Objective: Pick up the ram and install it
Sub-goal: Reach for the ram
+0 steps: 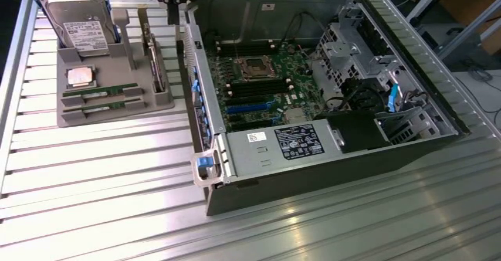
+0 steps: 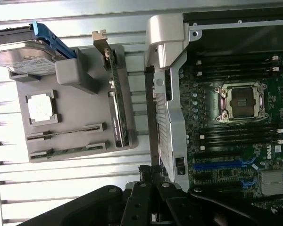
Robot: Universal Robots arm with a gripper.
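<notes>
Your jaws are pressing together with nothing pinched between them. In the exterior view they are hanging at the top edge of the scene, over the gap between the tray [image 1: 74, 117] and the case [image 1: 313, 185]. In the wrist view their black tips are meeting close beside the case's [image 2: 172, 122] silver side rail.

The ram is sitting in the tray [image 2: 80, 108], untouched and well apart from the jaws. You are seeing two sticks alike, standing on edge in parallel slots at the tray's end away from the drive [image 1: 82, 26]. The first ram [image 1: 100, 91] is standing just beside the chip [image 1: 81, 76], and the second ram [image 1: 102, 103] is standing just beyond it, nearer the tray's edge. The wrist view is showing both too, the first ram [image 2: 66, 133] and the second ram [image 2: 68, 151], with the chip [image 2: 41, 107] next to them and the drive [image 2: 23, 54] standing on edge in its blue frame.

The card [image 1: 156, 67] is standing upright along the tray's side nearest the case.

The case is lying open on the counter [image 1: 94, 173], with the board [image 1: 262, 91] facing up. Long dark slots [image 1: 254, 88] are running on both sides of the socket [image 1: 254, 67].
</notes>
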